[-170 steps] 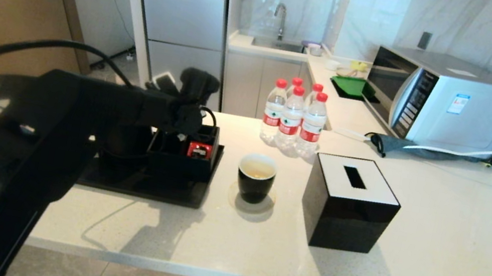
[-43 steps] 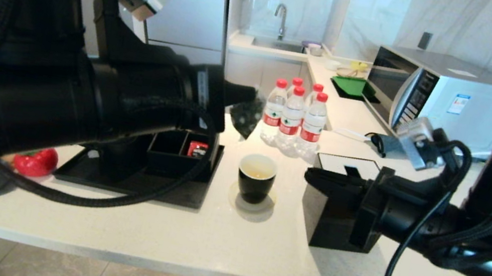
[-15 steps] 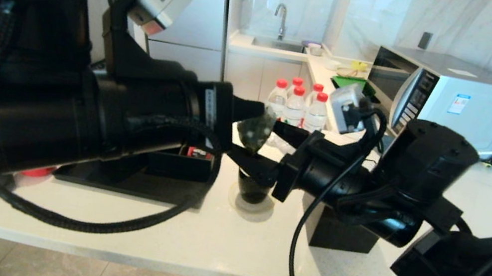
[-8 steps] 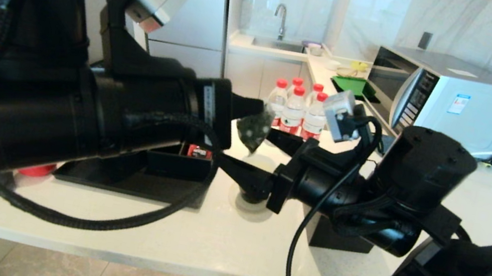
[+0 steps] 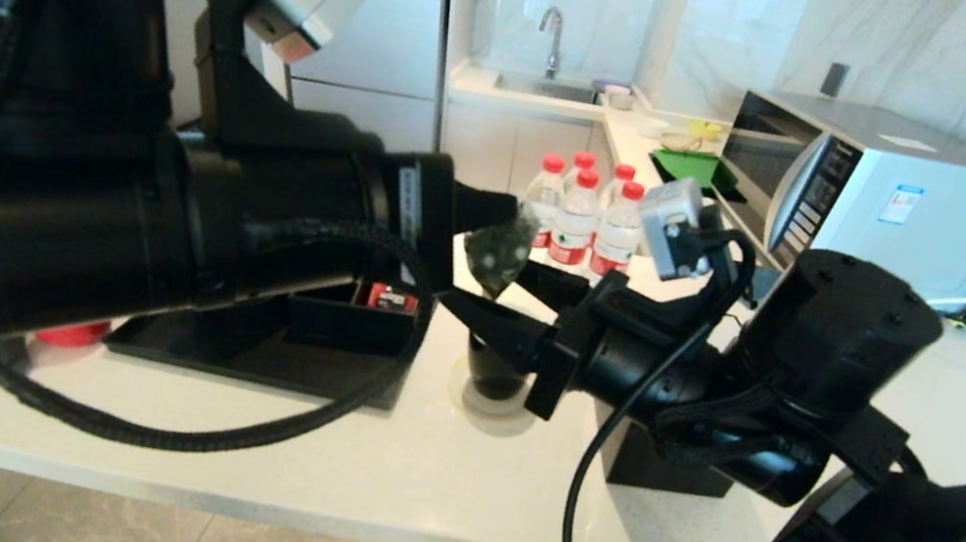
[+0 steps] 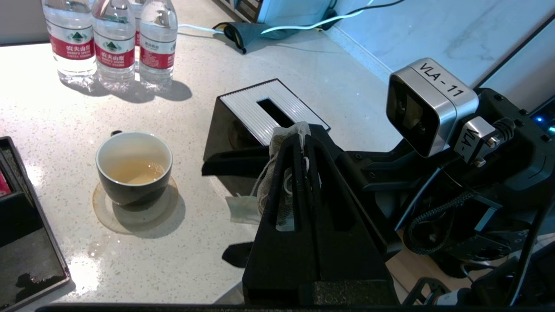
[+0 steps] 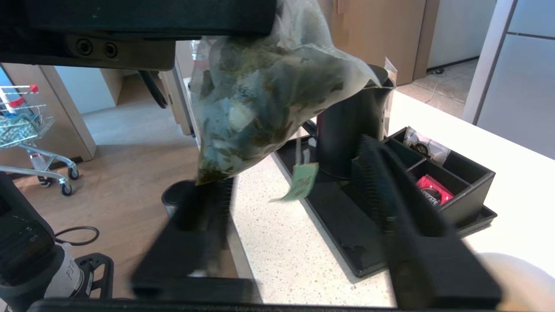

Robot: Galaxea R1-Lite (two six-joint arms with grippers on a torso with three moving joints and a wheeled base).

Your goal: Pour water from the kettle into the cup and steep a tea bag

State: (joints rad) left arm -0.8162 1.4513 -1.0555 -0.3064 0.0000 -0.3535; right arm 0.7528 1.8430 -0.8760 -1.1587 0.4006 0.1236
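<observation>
The left gripper (image 5: 493,213) hangs above the counter (image 5: 428,470), its fingers (image 6: 299,173) pressed together on the top of the tea bag (image 7: 264,99), which dangles from them with a small paper tag (image 7: 301,182) below. The right gripper (image 5: 512,301) reaches in from three o'clock, level with the bag's lower tip; its two fingers (image 7: 390,190) are spread to either side of the sachet, apart from it. The cup (image 6: 133,167) stands on a round coaster (image 6: 135,208) below the bag, holding pale yellowish water (image 6: 134,172). At nine o'clock from the cup lies a black tray (image 7: 347,234) bearing the matte black kettle (image 7: 347,138) and a compartment box with a small red packet (image 7: 433,193). At twelve o'clock stand red-capped bottles (image 5: 577,218); at three o'clock, a black tissue box (image 6: 260,117).
</observation>
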